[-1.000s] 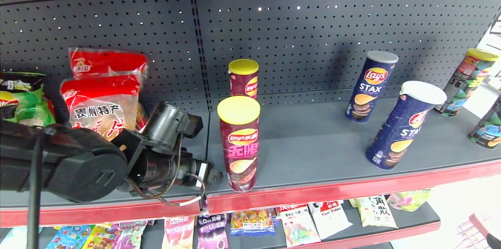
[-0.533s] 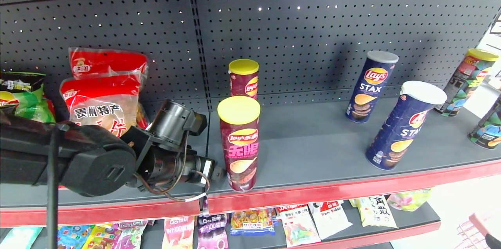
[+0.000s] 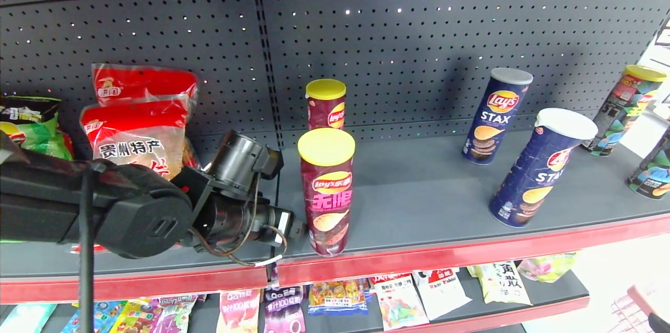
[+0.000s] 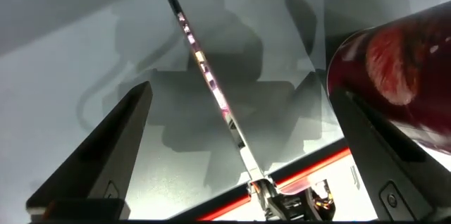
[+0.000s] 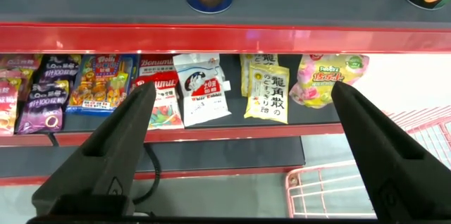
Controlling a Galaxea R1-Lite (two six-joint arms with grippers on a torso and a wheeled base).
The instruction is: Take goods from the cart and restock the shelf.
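A maroon chip can with a yellow lid (image 3: 327,191) stands upright near the front edge of the grey shelf (image 3: 419,202). A second maroon can (image 3: 325,105) stands behind it. My left gripper (image 3: 297,229) lies low on the shelf at the front can's left side. In the left wrist view the left gripper (image 4: 239,90) is open, and the maroon can (image 4: 394,69) sits against one finger (image 4: 373,153). My right gripper (image 5: 243,86) hangs open and empty in front of the lower shelf.
Red snack bags (image 3: 136,134) and a green bag (image 3: 31,129) stand behind my left arm. Two blue cans (image 3: 497,115) (image 3: 542,168) and multicoloured cans (image 3: 625,108) stand to the right. Snack packets (image 5: 197,97) line the lower shelf. A pink cart corner (image 5: 338,189) shows below.
My left arm has slid to the right along the shelf. The front maroon can has shifted a little to the right with it.
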